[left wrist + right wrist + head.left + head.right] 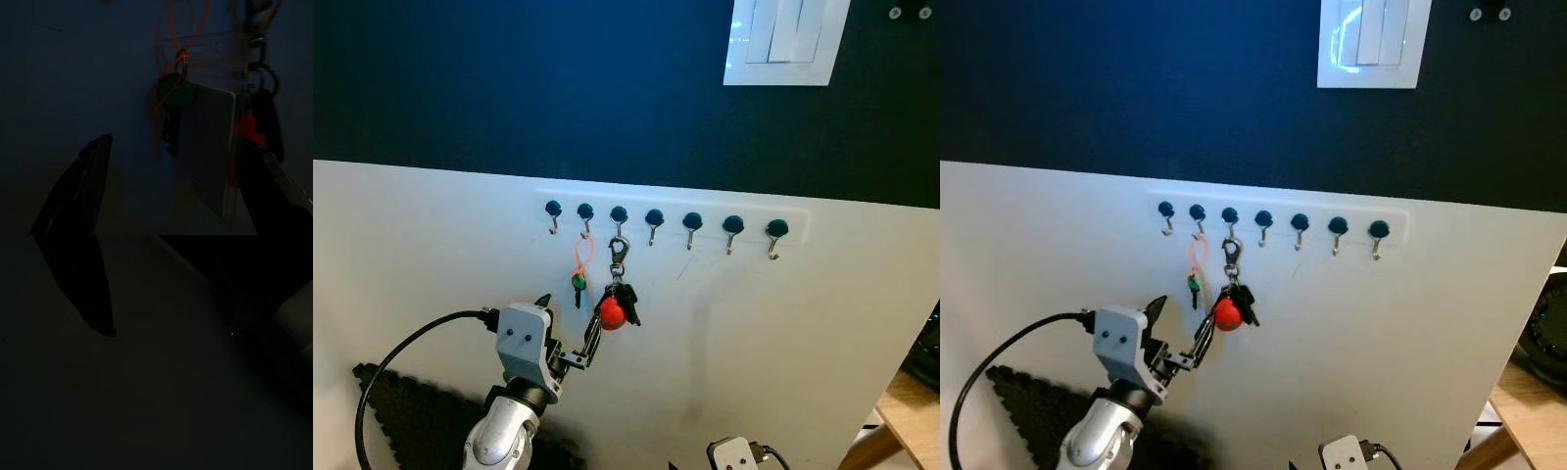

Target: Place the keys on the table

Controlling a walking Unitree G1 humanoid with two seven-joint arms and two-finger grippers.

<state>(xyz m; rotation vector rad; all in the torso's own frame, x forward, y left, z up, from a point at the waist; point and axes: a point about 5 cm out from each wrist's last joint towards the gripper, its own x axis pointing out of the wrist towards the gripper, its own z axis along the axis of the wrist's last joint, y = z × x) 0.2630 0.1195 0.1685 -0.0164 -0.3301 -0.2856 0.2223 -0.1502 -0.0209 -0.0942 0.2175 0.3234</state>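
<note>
The left gripper (pixel 570 333) is raised to the white wall panel with its two black fingers spread apart, empty, just below and beside the keys (pixel 615 305), which hang by a metal clip (pixel 619 253) from the third hook (pixel 619 217) of a row of dark-knobbed hooks. The step in hand looks like the grasp: to do it well, the fingers should close around the bunch with the red fob, then lift upward so the clip slips off the hook rather than being pulled straight out. The small green key (pixel 578 284) on an orange loop, hanging from the neighbouring hook, sits just beside the bunch and between the spread fingers. The left wrist view, though dim, shows that green key (pixel 174 95) close up and a clear card sleeve (pixel 210 127) between the spread fingers, which the head views barely reveal. The right arm hangs idle low down; its wrist view is too dark to tell how its gripper stands.
</note>
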